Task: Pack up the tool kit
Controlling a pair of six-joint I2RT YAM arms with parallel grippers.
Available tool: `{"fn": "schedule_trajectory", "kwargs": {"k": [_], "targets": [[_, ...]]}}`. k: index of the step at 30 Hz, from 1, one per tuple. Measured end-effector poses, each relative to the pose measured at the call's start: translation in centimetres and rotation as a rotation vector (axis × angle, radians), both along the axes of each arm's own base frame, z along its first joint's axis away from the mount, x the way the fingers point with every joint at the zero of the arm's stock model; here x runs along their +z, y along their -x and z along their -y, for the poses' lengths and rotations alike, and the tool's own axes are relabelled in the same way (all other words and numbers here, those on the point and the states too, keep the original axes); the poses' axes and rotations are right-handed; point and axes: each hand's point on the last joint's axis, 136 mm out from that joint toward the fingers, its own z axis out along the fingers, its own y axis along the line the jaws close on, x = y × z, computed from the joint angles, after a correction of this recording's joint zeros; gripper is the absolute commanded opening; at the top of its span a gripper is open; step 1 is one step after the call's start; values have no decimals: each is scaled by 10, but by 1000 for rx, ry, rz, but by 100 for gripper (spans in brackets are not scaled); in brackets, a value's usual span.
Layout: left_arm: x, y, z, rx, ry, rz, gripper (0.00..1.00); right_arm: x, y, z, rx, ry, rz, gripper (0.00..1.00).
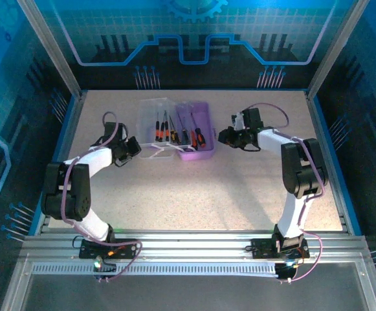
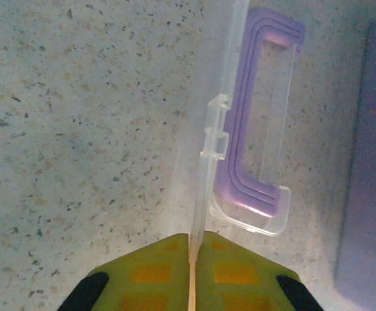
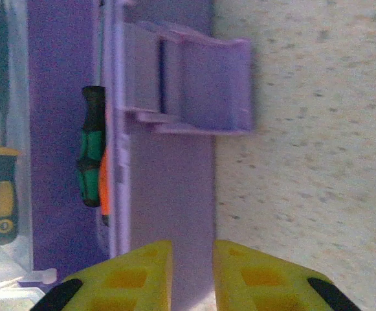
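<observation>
Currently left tool [image 2: 192, 262] clamps clear lid [image 2: 215, 120] edge.

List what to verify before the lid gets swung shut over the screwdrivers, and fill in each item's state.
1. Left jaws shut on the edge of the clear hinged plastic lid: ok.
2. Right jaws are open beside the side wall of the small rectangular purple plastic case; firm hold: no.
3. Thin-shafted screwdrivers lie lengthwise inside the open kit: ok.
4. No screwdriver handle sticks above the rim: cannot tell.
5. Purple carrying handle lies beyond the left jaws, not pinched: ok.
6. Purple latch flap stands out from the case wall, unfastened: ok.
</observation>
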Motion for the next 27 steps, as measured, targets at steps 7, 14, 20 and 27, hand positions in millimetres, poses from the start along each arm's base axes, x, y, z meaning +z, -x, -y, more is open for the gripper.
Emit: {"fn": "schedule_trajectory", "kwargs": {"k": [7, 14, 20, 27], "targets": [[7, 13, 1, -3, -84, -36, 0, -2, -6, 21, -53, -11, 2, 25], [29, 17, 5, -22, -161, -54, 0, -10, -4, 3, -33, -26, -13, 25], [53, 17, 4, -35, -239, -74, 0, -16, 3, -23, 5, -39, -24, 25], [79, 22, 2, -63, -310, -86, 0, -18, 9, -38, 3, -77, -16, 24]]}}
